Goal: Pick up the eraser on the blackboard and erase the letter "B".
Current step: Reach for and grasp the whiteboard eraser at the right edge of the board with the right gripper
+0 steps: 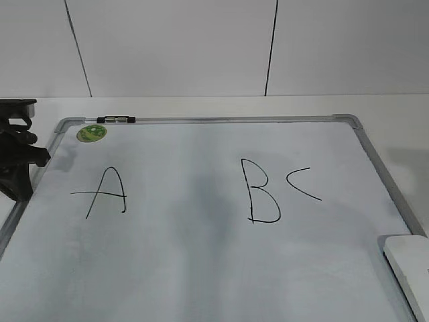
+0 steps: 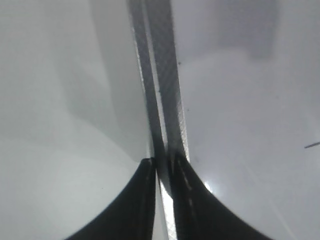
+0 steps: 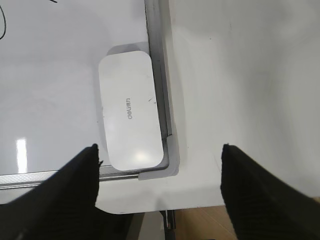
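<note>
1. Eraser (image 3: pixel 131 110) lies flat on the board (image 1: pixel 201 268), tucked into its near right corner, long side just beside the frame (image 3: pixel 156 75); untouched.
2. Right gripper (image 3: pixel 159 187) hovers wide open and empty, centred over the frame and table, not the eraser; closing from here would likely catch the frame or miss.
3. Left gripper (image 2: pixel 162 172) has narrow jaws pinching the board's left frame rail; a slip there would let the board slide while wiping.
4. B (image 1: pixel 261 191) sits mid-board with C (image 1: pixel 303 182) just beside it; a wide stroke risks smearing C; A (image 1: pixel 104 192) is well apart; open board below B.
</note>
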You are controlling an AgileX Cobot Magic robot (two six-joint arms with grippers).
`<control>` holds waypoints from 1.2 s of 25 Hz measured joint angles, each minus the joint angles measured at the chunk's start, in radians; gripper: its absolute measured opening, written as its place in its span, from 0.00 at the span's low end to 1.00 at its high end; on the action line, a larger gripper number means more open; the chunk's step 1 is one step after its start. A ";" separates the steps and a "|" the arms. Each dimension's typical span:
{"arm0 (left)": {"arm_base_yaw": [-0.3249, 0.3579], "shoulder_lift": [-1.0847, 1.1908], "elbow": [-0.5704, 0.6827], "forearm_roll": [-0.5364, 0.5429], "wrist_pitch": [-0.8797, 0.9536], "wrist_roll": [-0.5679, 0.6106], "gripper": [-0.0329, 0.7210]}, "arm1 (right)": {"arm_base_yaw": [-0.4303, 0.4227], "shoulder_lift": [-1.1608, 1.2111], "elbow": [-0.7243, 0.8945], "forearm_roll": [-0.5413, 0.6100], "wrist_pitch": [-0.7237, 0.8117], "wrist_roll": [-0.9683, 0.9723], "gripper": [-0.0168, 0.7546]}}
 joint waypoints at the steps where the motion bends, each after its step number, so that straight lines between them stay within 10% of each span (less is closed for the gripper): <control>1: 0.000 0.000 0.000 -0.002 0.000 0.000 0.13 | 0.000 0.000 0.000 0.000 0.000 0.000 0.78; 30: 0.000 0.000 -0.002 -0.011 0.005 -0.023 0.07 | 0.038 0.266 0.000 0.162 0.002 -0.017 0.81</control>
